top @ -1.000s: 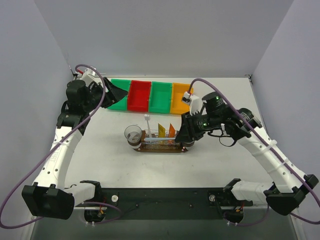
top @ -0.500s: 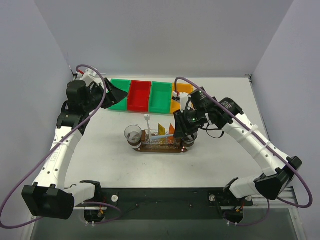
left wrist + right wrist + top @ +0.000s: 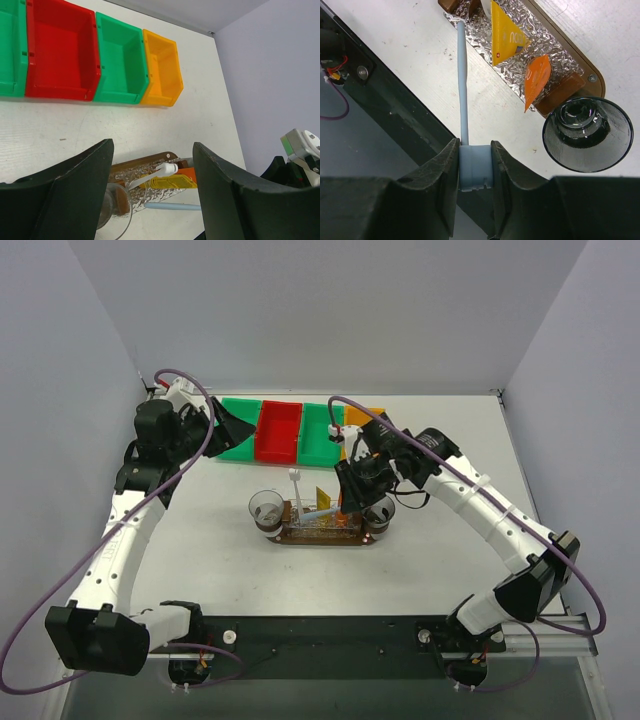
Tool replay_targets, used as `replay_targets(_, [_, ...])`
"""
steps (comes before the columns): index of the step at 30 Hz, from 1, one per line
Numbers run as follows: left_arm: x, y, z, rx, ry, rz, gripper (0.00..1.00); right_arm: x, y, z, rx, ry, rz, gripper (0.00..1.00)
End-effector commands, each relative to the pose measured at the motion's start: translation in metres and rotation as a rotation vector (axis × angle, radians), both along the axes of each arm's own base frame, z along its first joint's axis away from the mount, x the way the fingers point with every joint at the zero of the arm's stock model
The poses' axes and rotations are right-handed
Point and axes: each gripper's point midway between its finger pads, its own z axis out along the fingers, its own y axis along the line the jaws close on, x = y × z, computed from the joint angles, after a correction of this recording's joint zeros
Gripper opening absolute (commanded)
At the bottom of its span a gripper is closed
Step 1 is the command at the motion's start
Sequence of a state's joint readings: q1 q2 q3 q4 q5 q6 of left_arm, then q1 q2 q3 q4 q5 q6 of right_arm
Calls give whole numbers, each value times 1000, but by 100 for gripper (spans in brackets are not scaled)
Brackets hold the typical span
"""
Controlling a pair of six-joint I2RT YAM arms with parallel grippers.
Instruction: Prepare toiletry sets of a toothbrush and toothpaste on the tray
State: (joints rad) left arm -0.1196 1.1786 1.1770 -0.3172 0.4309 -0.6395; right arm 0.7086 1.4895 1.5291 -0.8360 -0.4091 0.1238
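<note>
Now the right tool (image 3: 475, 157) pinches the toothbrush (image 3: 463, 90) by one end, free tip at the tray's (image 3: 590, 75) edge near the yellow toothpaste (image 3: 505, 35) — held so, I'd say, to lay it down as that tube's partner — the left tool (image 3: 151, 150) hangs spread, well clear of the tray.

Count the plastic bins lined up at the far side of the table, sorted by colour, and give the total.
Green bins: 2
Red bin: 1
Orange bin: 1
Total: 4
</note>
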Motion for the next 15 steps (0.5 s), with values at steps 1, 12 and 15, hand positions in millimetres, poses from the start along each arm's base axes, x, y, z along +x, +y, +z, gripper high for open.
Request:
replay_targets(1, [5,2,19,7,-62,-10,75,6,2,5,-25,-35,21,0])
replay_targets(12, [10,4,19,7,-62,-2,75,14,9,-6,-51,-29,48,0])
replay_targets(15, [11,5,19,6,-62,-2,75,14,12,-8,-49,-31,57,0])
